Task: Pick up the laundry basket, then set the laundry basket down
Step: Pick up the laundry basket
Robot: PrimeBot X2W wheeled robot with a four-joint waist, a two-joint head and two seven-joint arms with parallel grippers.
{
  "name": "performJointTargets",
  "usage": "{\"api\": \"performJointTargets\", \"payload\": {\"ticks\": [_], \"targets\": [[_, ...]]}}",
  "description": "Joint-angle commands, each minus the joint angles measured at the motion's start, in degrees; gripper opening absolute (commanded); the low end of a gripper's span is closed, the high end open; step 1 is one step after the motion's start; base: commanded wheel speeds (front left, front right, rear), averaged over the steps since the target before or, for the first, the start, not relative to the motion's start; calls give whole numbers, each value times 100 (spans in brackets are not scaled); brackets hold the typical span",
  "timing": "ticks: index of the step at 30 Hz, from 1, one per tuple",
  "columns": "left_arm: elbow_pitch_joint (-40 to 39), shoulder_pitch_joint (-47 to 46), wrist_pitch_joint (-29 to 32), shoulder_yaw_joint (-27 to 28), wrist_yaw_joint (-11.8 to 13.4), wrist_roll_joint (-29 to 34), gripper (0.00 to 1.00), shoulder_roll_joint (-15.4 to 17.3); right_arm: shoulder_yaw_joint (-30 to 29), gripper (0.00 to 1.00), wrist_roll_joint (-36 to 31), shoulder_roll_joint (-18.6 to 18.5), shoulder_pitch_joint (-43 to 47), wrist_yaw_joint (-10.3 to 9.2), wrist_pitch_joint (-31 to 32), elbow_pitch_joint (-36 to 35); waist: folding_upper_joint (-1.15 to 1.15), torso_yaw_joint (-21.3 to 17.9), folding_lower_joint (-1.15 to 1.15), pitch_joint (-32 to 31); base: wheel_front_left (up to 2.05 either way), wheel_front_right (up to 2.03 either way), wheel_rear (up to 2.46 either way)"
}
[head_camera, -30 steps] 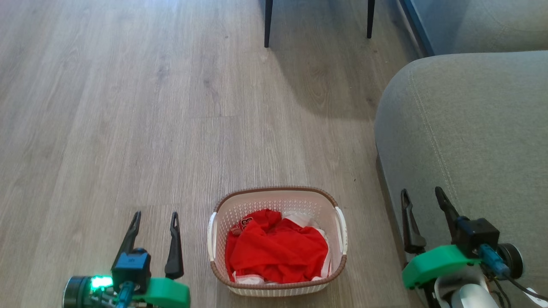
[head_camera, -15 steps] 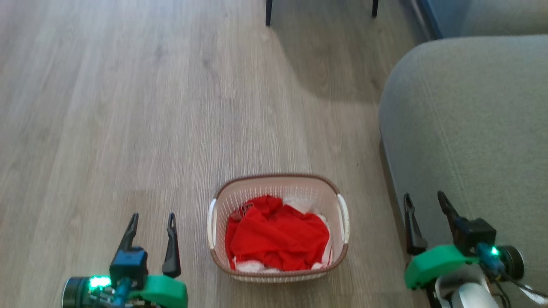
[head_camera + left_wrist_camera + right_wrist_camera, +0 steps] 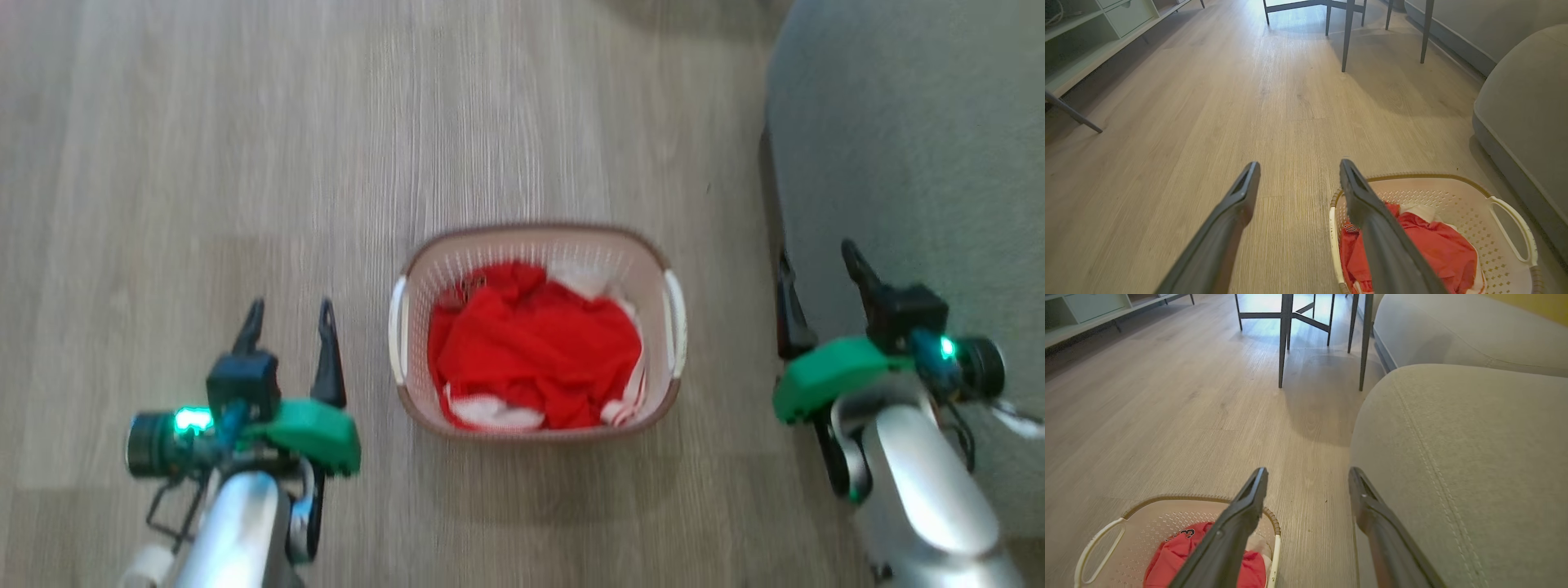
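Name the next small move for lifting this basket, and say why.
Probably move the left gripper and right gripper inward to the white handles: both are open, flanking the laundry basket on the floor, and neither touches it.

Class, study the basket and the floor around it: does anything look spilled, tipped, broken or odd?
Nothing stands out. The laundry basket sits upright on the floor, red and white clothes bundled inside. The left claw and right claw flank it, open.

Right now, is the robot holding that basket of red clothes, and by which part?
Nothing is held. The left gripper and right gripper are both open, either side of the laundry basket, clear of its white side handles.
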Motion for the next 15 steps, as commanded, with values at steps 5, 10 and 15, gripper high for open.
{"api": "performJointTargets", "payload": {"ticks": [5, 10, 15], "targets": [[278, -734, -55, 200, -21, -160, 100, -16, 276, 100, 94, -168, -705, -9, -70, 320, 0, 102, -1, 1089, 0, 0, 0], [723, -1316, -55, 54, -49, -252, 100, -29, 411, 100, 223, -257, -1241, -9, -70, 795, 0, 160, -1, 1731, 0, 0, 0], [1191, -1865, -55, -252, -20, -506, 100, -31, 541, 100, 342, -281, -1660, -9, -70, 1254, 0, 220, -1, 2230, 0, 0, 0]]}}
